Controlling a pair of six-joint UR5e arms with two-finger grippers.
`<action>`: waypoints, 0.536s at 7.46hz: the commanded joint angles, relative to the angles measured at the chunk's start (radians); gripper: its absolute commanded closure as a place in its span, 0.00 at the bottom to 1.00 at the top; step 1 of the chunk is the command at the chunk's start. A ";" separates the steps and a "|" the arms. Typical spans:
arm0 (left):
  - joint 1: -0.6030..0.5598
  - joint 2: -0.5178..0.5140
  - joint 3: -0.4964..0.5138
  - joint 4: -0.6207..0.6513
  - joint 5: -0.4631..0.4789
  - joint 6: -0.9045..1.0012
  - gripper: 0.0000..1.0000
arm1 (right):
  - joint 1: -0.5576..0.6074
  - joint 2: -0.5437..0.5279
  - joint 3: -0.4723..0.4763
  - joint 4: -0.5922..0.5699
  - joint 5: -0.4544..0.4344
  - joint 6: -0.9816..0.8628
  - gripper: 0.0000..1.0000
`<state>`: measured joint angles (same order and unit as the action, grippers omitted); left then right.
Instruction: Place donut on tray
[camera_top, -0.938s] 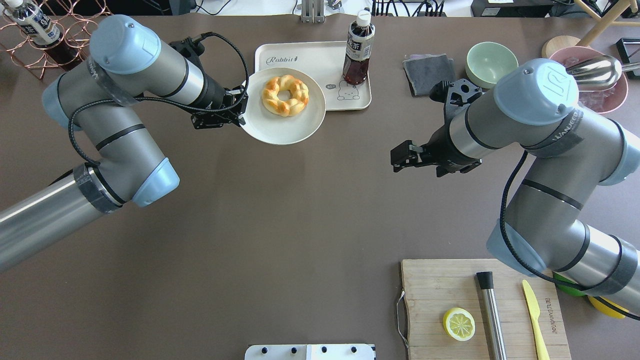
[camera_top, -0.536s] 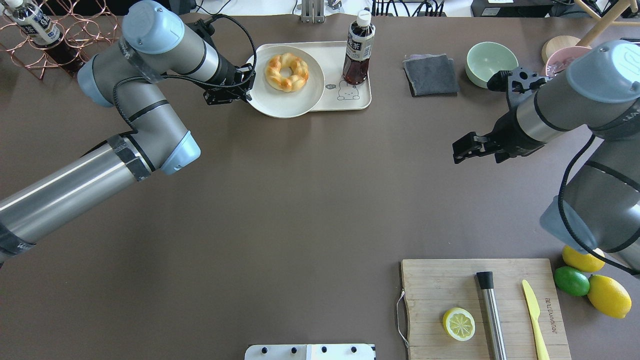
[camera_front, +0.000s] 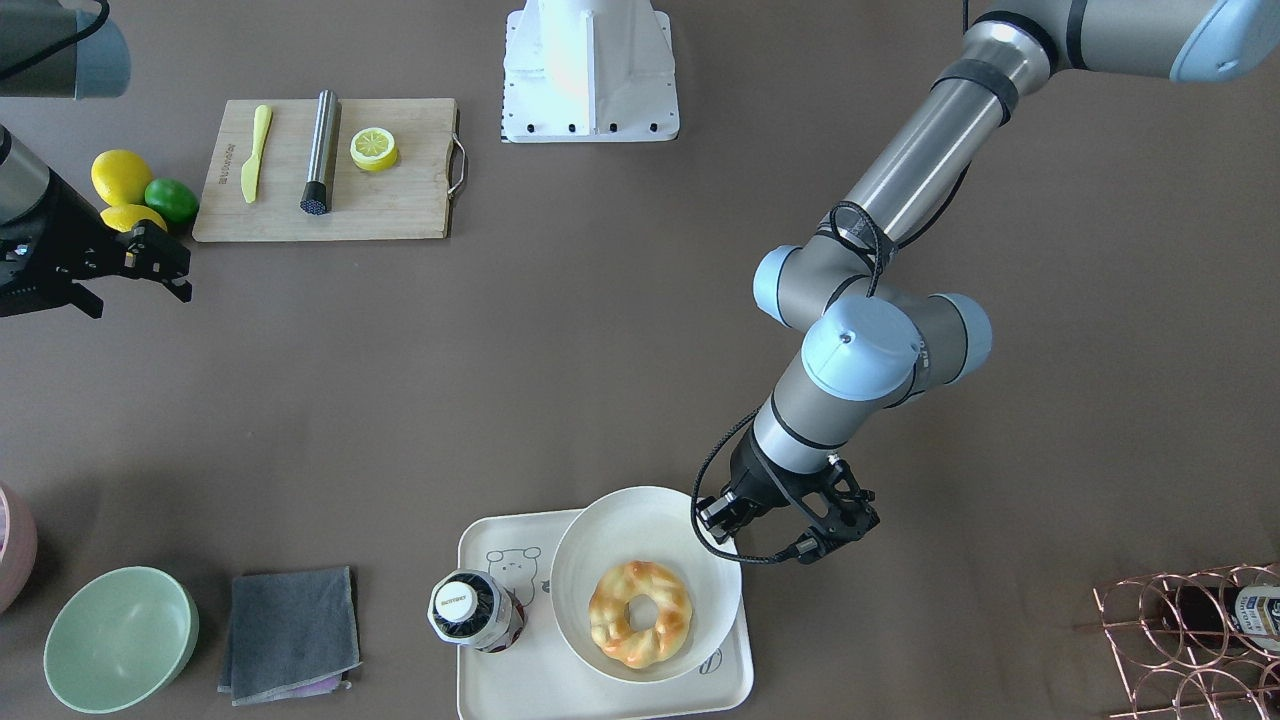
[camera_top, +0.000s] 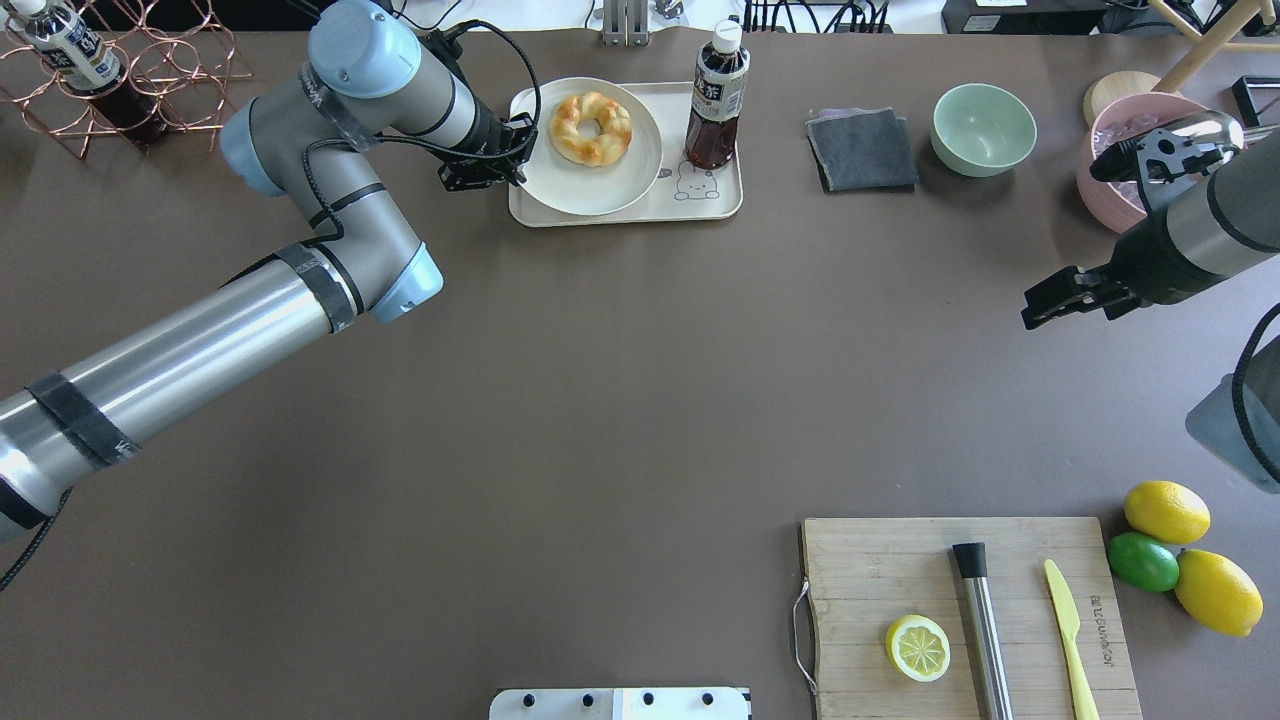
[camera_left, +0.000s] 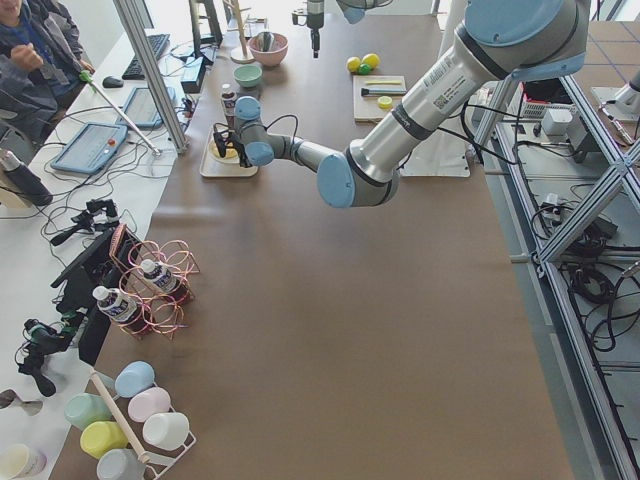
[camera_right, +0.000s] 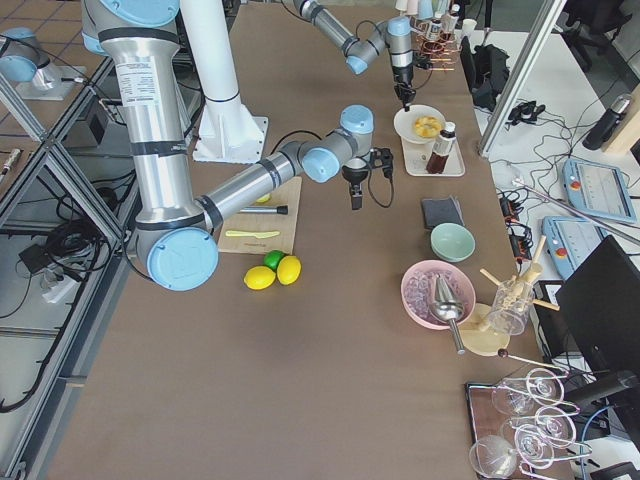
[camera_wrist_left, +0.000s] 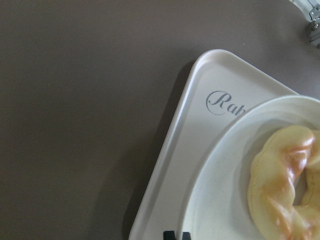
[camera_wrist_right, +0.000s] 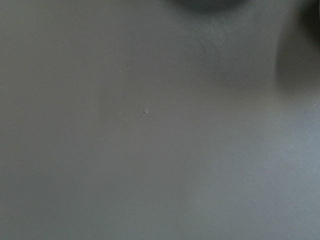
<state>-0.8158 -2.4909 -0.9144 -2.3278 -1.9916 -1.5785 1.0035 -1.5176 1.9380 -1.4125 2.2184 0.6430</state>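
Note:
The golden-brown braided donut (camera_top: 591, 128) (camera_front: 640, 612) (camera_wrist_left: 285, 185) lies on a white round plate (camera_top: 590, 185) (camera_front: 600, 515) (camera_wrist_left: 220, 195). My left gripper (camera_top: 520, 152) (camera_front: 722, 520) (camera_wrist_left: 176, 235) is shut on the plate's left rim and holds it over the left part of the cream tray (camera_top: 700, 200) (camera_front: 500, 685) (camera_wrist_left: 175, 160). I cannot tell whether the plate touches the tray. My right gripper (camera_top: 1035, 308) (camera_front: 168, 270) hangs empty over bare table at the right, its jaws apart.
A dark drink bottle (camera_top: 716, 95) (camera_front: 465, 608) stands on the tray's right part. A grey cloth (camera_top: 862, 148), a green bowl (camera_top: 984, 128) and a pink bowl (camera_top: 1105, 190) lie further right. A cutting board (camera_top: 860, 570) with a lemon half (camera_top: 918, 648) is near front right.
My left gripper has carried the plate with the donut away from the robot, from the tray's near-left edge to over the tray. My right arm has drawn back to the right.

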 joint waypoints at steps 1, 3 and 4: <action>0.001 -0.025 0.057 -0.022 0.011 0.032 1.00 | 0.021 -0.015 -0.004 0.000 0.007 -0.025 0.00; 0.015 -0.025 0.061 -0.040 0.042 0.067 0.43 | 0.023 -0.019 -0.001 0.001 0.007 -0.025 0.00; 0.015 -0.023 0.060 -0.042 0.042 0.067 0.37 | 0.023 -0.021 0.004 0.001 0.007 -0.025 0.00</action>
<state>-0.8066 -2.5150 -0.8552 -2.3593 -1.9604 -1.5210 1.0249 -1.5349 1.9362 -1.4121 2.2257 0.6187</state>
